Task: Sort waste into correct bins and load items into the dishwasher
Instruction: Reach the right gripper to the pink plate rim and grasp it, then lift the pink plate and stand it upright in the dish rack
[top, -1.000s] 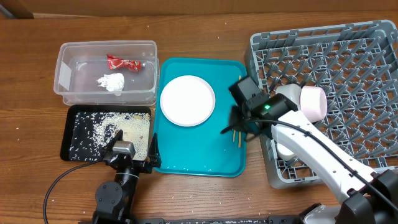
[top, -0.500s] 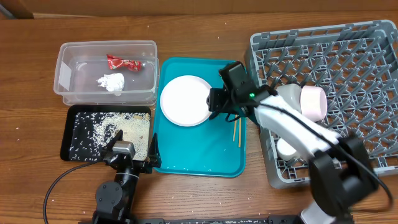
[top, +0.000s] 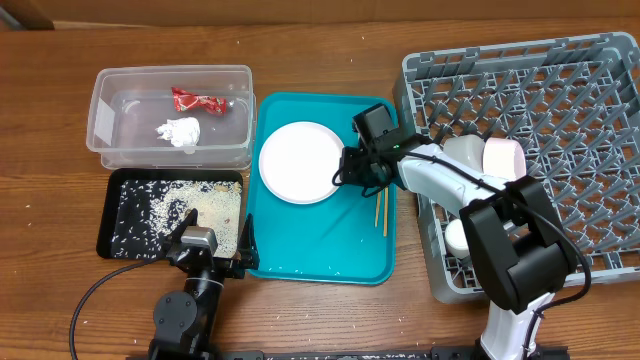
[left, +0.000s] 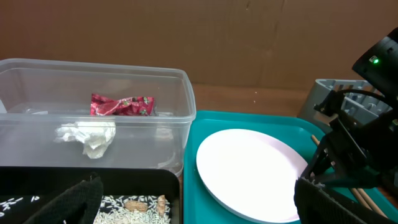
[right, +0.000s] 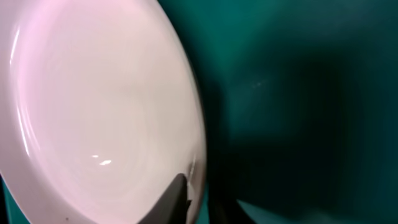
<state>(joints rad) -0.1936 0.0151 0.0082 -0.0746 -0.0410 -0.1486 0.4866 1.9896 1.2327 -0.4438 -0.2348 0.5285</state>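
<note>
Round glossy plate (top: 297, 162) on smooth teal tray (top: 320, 250); fingers (right: 177, 198) apparently pinch rim.

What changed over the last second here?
The right pincer moved left from above the chopsticks to the right rim of the plate, which it now straddles; a firm grip isn't clear. Everything else, including the open left pincer, stayed put.
</note>
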